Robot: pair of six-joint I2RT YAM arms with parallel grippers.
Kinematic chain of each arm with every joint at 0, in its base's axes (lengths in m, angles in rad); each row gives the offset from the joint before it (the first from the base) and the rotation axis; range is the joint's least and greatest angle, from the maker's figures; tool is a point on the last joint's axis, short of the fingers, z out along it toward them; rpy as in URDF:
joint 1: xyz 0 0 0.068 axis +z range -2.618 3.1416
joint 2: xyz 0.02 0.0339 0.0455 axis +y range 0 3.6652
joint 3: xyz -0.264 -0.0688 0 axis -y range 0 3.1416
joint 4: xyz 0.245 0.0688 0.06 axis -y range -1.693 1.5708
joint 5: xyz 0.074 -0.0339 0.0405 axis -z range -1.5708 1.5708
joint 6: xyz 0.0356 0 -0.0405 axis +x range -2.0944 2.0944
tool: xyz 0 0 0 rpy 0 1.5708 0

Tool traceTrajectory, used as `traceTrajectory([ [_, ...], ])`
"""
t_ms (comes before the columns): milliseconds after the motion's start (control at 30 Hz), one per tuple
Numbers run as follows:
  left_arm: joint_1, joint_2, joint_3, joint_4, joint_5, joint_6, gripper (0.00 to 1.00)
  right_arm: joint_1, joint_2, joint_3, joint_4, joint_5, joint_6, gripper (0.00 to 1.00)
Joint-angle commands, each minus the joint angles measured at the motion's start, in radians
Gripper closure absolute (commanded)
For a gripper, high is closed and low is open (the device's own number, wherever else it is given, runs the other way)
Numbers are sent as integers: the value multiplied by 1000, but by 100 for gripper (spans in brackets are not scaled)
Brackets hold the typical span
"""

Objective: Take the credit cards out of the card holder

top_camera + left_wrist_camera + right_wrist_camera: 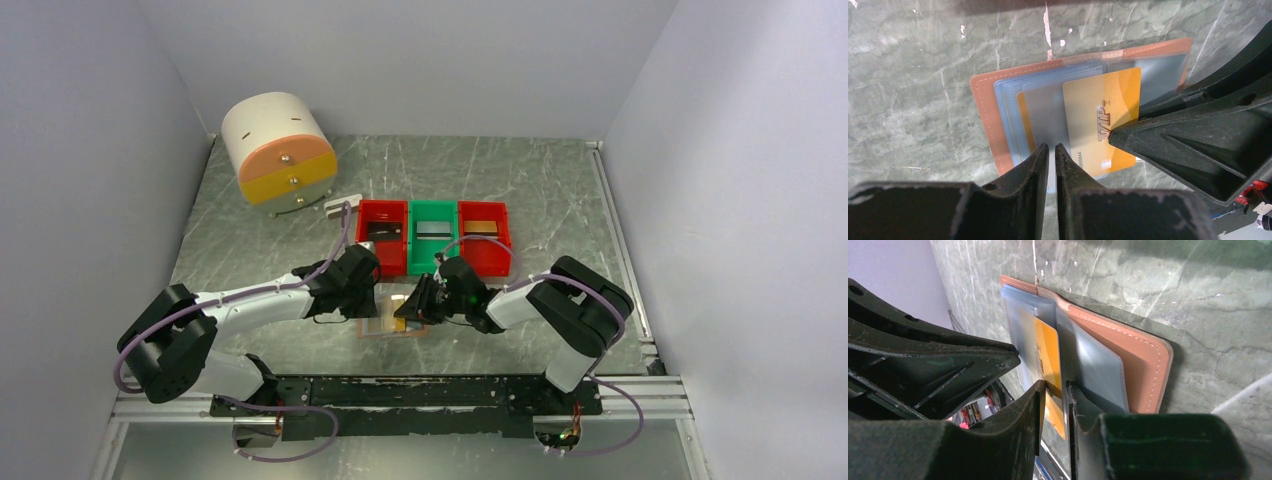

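The card holder (985,115) is laid open and flat on the table (908,100), with a green bin (432,258) and two red bins (383,208) standing in a row near behind it. A yellow card (1103,115) is seen half out of one of the holder's pale blue pockets (1008,105), its free end lying across the holder's other half. The right fingers (1030,410) are closing on that free end, with the card's edge between them. The left fingers (1035,162) are shut almost completely at the holder's near edge, over the pockets; whether a pocket leaf is pinched between them cannot be told. The card is judged to be light, thin and stiff, with a glossy face that may slip. It is therefore best taken by its short free edge, well onto the pads, and drawn straight along the pocket rather than lifted, which could bend or jam it. The holder is judged to be soft and light, and its clear pockets limp and clinging. It is likely to be dragged along with the card unless it is pinned down on the side away from the pull.
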Motion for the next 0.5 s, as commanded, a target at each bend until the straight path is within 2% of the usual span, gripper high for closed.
traceTrajectory([
  [0, 4, 18, -2, -58, -42, 24, 82, -3, 29, 9, 15, -5, -15, 76],
  [333, 4, 10, 6, -63, -49, 25, 82, -15, -22, -12, -34, 29, -29, 97],
  [467, 4, 6, 0, -58, -49, 22, 81, -32, -43, -42, -12, 23, -13, 100],
])
